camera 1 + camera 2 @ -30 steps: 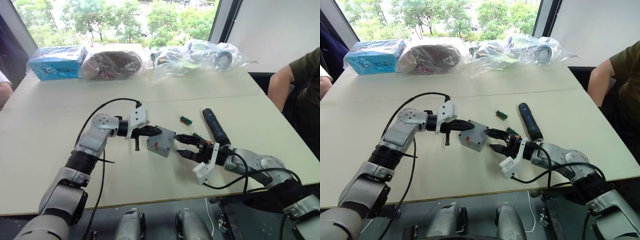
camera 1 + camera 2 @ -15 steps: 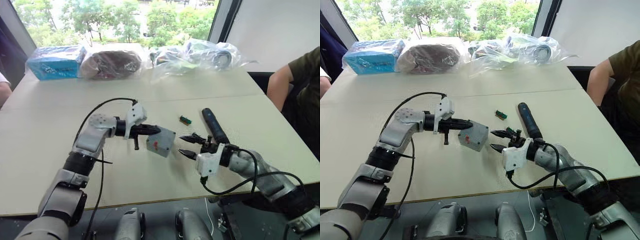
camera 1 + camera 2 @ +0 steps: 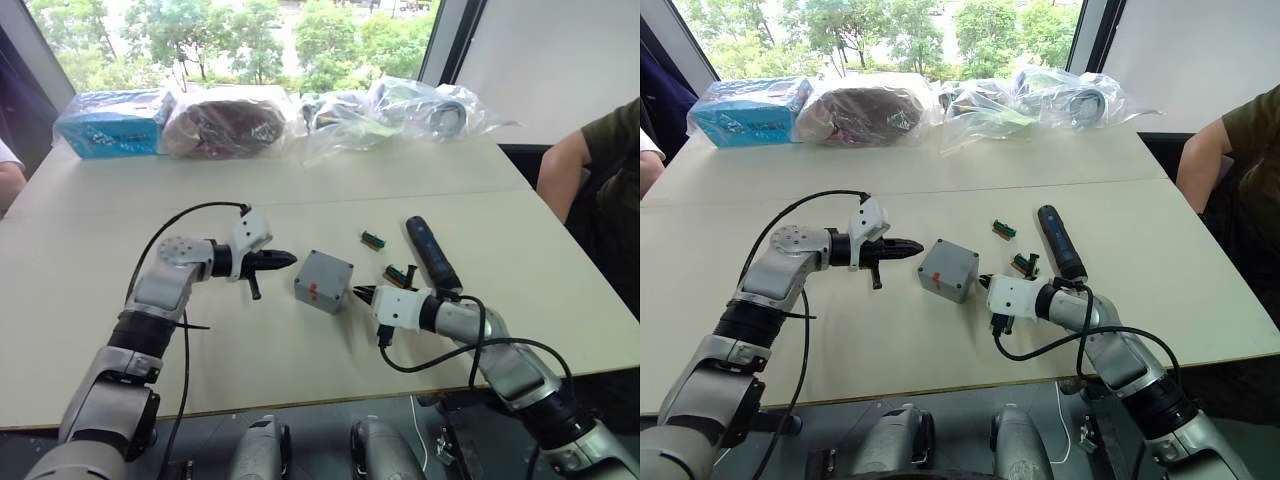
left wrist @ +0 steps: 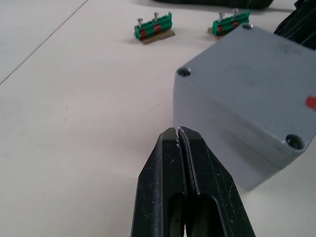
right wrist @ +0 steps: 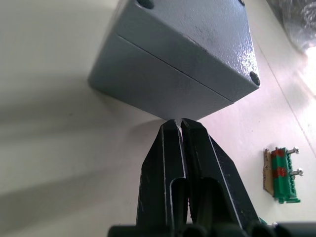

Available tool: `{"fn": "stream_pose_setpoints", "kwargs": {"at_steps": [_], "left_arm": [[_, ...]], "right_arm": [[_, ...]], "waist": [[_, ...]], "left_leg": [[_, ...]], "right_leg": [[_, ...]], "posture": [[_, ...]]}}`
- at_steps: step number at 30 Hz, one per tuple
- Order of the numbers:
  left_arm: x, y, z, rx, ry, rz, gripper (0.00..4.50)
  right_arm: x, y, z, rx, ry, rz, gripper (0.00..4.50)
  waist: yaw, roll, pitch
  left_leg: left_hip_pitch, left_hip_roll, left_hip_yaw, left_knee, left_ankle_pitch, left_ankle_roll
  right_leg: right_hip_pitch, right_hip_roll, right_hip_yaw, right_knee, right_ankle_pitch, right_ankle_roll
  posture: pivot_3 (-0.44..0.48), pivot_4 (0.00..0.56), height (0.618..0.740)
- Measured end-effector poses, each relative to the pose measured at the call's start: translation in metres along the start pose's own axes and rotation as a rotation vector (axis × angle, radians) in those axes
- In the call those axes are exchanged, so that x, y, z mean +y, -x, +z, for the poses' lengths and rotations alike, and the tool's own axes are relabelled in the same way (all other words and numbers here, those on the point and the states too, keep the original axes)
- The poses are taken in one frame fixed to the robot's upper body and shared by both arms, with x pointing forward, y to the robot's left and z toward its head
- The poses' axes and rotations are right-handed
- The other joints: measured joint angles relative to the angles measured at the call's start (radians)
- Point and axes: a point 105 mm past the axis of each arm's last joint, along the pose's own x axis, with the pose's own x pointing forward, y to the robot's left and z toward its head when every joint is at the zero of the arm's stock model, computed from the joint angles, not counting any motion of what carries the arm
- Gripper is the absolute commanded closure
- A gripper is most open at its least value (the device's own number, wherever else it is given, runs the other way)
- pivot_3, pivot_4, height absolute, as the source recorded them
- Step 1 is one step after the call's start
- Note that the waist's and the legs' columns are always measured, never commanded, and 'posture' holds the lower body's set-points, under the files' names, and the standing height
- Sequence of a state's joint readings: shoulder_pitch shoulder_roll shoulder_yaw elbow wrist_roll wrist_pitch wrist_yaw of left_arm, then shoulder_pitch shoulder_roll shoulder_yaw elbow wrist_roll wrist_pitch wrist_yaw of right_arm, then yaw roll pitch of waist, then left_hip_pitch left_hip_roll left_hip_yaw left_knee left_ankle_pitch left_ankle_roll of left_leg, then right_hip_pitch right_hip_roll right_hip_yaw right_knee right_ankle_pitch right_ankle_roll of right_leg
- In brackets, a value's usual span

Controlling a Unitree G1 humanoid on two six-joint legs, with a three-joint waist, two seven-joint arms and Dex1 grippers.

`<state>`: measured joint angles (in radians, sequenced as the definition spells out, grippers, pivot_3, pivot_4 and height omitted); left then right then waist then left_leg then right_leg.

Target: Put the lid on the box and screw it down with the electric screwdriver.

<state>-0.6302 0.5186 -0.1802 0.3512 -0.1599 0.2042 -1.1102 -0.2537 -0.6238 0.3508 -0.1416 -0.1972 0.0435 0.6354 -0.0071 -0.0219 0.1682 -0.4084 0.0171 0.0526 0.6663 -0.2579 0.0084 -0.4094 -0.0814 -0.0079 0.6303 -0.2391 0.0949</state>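
Lidded grey plastic box [image 3: 323,282] sits on our pale table [image 3: 90,290] between both empty, closed grippers; the dark pen-shaped electric screwdriver [image 3: 431,253] lies beyond our right gripper [image 3: 362,294], nearer it than the left gripper [image 3: 283,260], pointing away.

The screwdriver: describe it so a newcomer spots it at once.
On the near table, look right of the grey box, past two small green blocks. The screwdriver lies flat there: a long dark pen-shaped cylinder, much longer than those blocks.
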Motion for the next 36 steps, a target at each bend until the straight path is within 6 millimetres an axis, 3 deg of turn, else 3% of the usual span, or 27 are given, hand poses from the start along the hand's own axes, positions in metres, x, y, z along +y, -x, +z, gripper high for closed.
{"fn": "stream_pose_setpoints", "kwargs": {"at_steps": [8, 14, 22, 36], "left_arm": [[-0.016, -0.010, -0.013, 0.023, 0.014, -0.064, 4.50], [-0.028, 0.005, -0.020, 0.077, 0.042, -0.154, 4.50], [-0.035, 0.016, -0.018, 0.095, 0.060, -0.200, 4.50], [-0.045, 0.026, -0.026, 0.132, 0.071, -0.218, 4.50]], "right_arm": [[0.001, -0.007, 0.006, -0.004, -0.007, 0.036, 4.42], [0.011, -0.012, 0.011, -0.022, -0.008, 0.119, 4.42], [0.003, -0.021, 0.015, -0.038, 0.012, 0.149, 4.42], [0.011, -0.027, 0.019, -0.060, 0.049, 0.240, 4.42]], "waist": [[-0.004, 0.000, 0.000], [-0.005, 0.000, 0.000], [-0.004, 0.000, 0.000], [-0.005, 0.001, 0.001]], "left_leg": [[0.000, 0.000, 0.000, -0.001, 0.000, 0.000], [0.000, 0.001, 0.000, -0.001, 0.000, 0.000], [0.000, 0.001, 0.000, -0.001, 0.000, 0.000], [0.000, 0.004, 0.000, -0.001, 0.000, 0.000]], "right_leg": [[0.000, 0.000, 0.000, 0.000, 0.000, 0.000], [-0.001, 0.000, 0.000, 0.000, 0.000, 0.000], [-0.001, 0.000, 0.000, 0.000, 0.000, 0.000], [-0.001, 0.000, 0.000, 0.000, 0.000, 0.000]], "posture": [[0.000, 0.150, 0.740], [0.000, 0.150, 0.740], [0.000, 0.150, 0.740], [0.000, 0.150, 0.740]]}}
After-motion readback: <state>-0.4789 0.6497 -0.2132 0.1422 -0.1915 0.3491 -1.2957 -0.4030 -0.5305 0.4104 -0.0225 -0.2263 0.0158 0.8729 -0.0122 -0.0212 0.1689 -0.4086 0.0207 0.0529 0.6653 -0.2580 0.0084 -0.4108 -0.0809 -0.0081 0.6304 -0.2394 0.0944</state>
